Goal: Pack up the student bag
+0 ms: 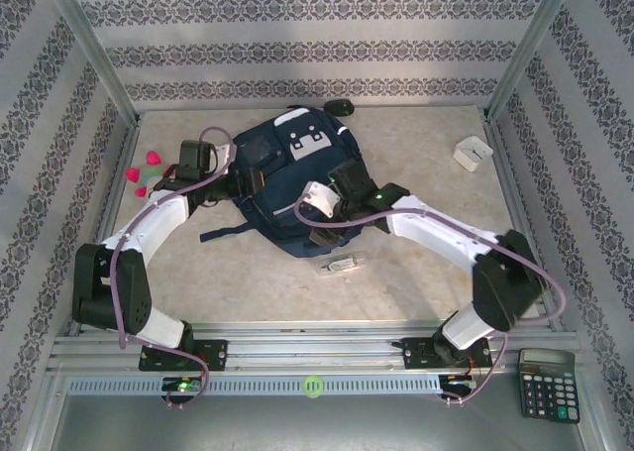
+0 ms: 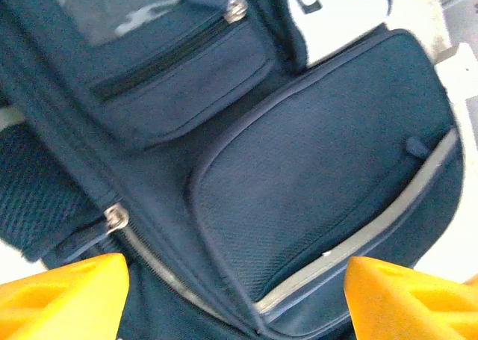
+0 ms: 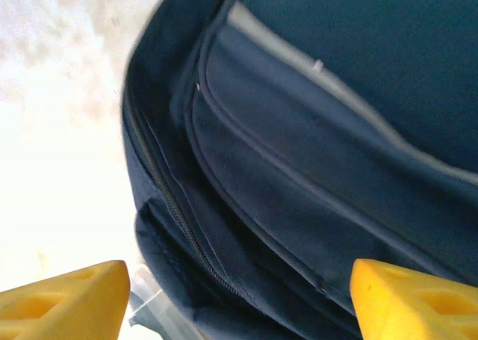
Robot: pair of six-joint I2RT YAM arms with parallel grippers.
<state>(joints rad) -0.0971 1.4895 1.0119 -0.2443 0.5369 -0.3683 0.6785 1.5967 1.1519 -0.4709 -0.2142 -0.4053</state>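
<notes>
left tool and right tool, both wide and empty, flank the bag, lying near-to-far on the bench; right looks closer to its gaping zip.

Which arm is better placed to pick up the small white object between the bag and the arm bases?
Right: the right gripper hangs open over the student bag, near right, close to the white object; the left gripper is farther, at the bag's left side.
</notes>
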